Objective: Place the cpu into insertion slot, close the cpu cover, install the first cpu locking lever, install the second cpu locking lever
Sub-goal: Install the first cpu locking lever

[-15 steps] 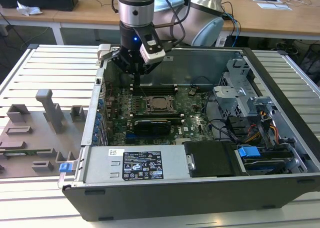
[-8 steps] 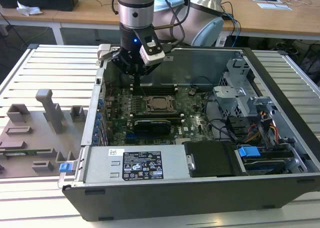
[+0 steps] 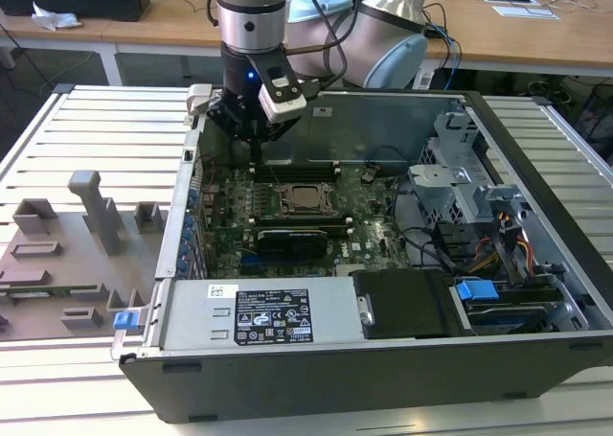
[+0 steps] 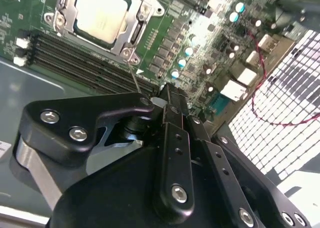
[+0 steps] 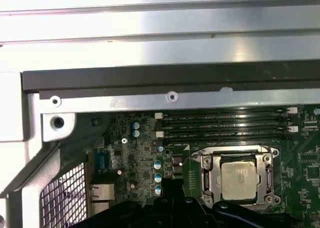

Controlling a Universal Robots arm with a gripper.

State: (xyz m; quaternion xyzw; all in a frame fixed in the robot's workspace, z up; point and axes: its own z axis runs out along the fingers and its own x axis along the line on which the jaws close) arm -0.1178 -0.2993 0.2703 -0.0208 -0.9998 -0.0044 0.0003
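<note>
The gripper (image 4: pixel 165 95) hangs just above the motherboard, on the memory-slot side of the insertion slot (image 5: pixel 204 180). Its black fingers (image 4: pixel 175 128) are drawn together, with no gap visible between them at the tips and nothing seen clamped there. The cpu (image 5: pixel 239 180) lies flat inside the insertion slot, its silvery top facing up. The cpu cover (image 5: pixel 235 155) is folded down around it, so the chip shows through the cover's square window. In the second wrist view a thin metal lever rod (image 4: pixel 134 76) rises from a corner of the insertion slot towards the fingertips. It ends just beside them, and whether it touches them cannot be told. The long dark memory slots (image 5: pixel 225 123) run alongside the insertion slot, between it and the computer case (image 5: pixel 150 100) wall. A row of small round capacitors (image 5: pixel 157 177) stands near the insertion slot, on the side towards the case's perforated grille.
</note>
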